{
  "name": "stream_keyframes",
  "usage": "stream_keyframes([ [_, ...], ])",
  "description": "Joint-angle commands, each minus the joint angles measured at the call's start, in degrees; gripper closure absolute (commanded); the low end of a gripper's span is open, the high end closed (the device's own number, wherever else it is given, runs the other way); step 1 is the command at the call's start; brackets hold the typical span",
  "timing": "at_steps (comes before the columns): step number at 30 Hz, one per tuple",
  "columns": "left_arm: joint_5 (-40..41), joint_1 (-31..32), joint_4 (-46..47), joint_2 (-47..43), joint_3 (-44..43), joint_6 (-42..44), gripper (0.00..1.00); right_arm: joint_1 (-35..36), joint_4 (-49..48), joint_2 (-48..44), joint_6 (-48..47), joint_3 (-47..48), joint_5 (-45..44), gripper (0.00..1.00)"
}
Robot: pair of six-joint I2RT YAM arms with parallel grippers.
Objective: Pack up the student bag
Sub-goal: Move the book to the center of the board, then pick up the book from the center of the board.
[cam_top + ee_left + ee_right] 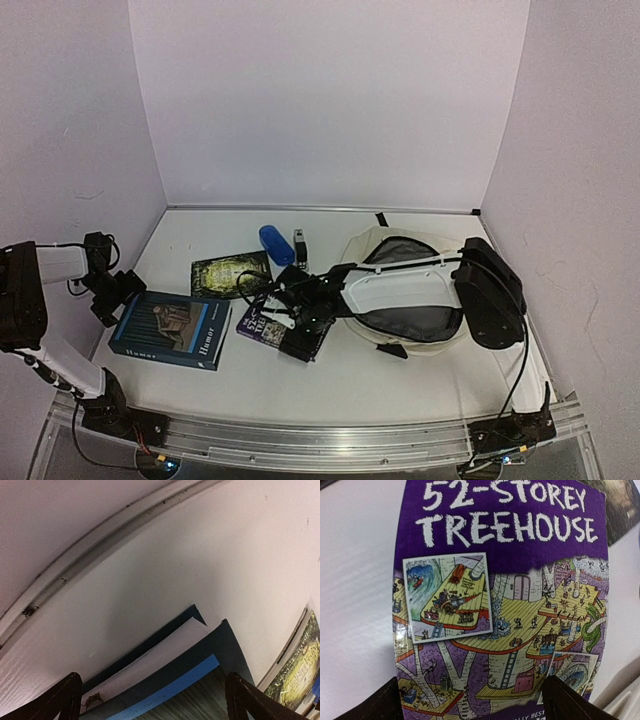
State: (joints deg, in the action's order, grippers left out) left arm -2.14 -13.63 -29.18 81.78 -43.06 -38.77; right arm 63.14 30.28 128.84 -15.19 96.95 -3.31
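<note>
At the table's point(400, 385) left edge, your left gripper point(152, 690) is hovering with fingers wide at the blue book's point(170, 330) corner, probably lining up a grasp. Mid-table, your right gripper point(470, 690), fingers also wide, is hanging over the purple book point(500, 605), seemingly ready to pinch it. Just right of that, the bag point(375, 242) is lying open-mouthed for loading. Farther back, 1 green book point(232, 275) is lying flat.
</note>
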Motion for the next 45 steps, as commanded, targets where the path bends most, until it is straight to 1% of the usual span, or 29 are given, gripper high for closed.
stream_keyframes([
  [1,-10.76,-0.03,4.91,-1.73,3.27,0.68,0.03,-5.0,5.47,-3.24,0.82,-4.97,-0.86,0.07],
  [5,-15.02,0.26,6.5,-5.33,6.34,-1.33,0.07,-5.15,5.49,-7.29,2.57,-3.96,5.27,0.03],
  [9,-16.48,0.38,5.5,-9.17,7.7,-2.35,0.09,-5.22,5.47,-8.73,8.43,1.13,16.14,0.02],
  [12,-16.4,0.49,4.06,-10.62,7.86,-2.49,0.09,-5.14,5.25,-6.51,15.15,6.3,26.19,0.03],
  [14,-16.6,0.59,3.83,-10.9,8.2,-2.76,0.09,-5.04,4.14,-3.32,22.58,10.41,33.02,0.03],
  [17,-16.16,1.05,2.9,-10.69,8.09,-3.02,0.08,-4.17,1.97,2.11,30.23,15.96,37.43,0.03],
  [20,-14.45,1.18,1.52,-11.84,8.17,-3.27,0.07,-3.75,0.07,6.96,36.23,21.09,39.26,0.03],
  [22,-13.28,1.16,0.49,-12.69,8.19,-3.16,0.05,-3.49,-1.95,9.3,39.8,22.41,39.4,0.05],
  [25,-12.47,1.2,-0.19,-13.23,8.23,-3.18,0.03,-3.39,-5.66,10.99,45.02,21.67,38.42,0.06],
  [29,-12.05,1.2,-0.07,-13.24,8.26,-3.27,0.02,-3.26,-7.77,12.12,49.78,20.32,35.89,0.08],
  [32,-11.89,1.18,0.23,-13.18,8.42,-3.18,0.02,-2.77,-10.24,12.8,51.69,19.44,37.06,0.16],
  [36,-11.68,1.18,0.14,-13.38,8.4,-3.18,0.01,-2.63,-14.03,15.85,55.68,20.56,40.97,0.31],
  [39,-11.61,1.19,0.03,-13.81,8.26,-3.5,0.01,-2.63,-15.71,18.12,58.57,21.89,43.34,0.36],
  [42,-11.95,1.22,0.09,-13.96,8.14,-3.61,0.01,-2.77,-16.51,18.17,59.77,21.88,43.79,0.44],
  [45,-12.1,1.17,0.04,-14.08,8.09,-3.56,0.01,-3.41,-16.97,17.88,61.51,21.57,43.81,0.45],
])
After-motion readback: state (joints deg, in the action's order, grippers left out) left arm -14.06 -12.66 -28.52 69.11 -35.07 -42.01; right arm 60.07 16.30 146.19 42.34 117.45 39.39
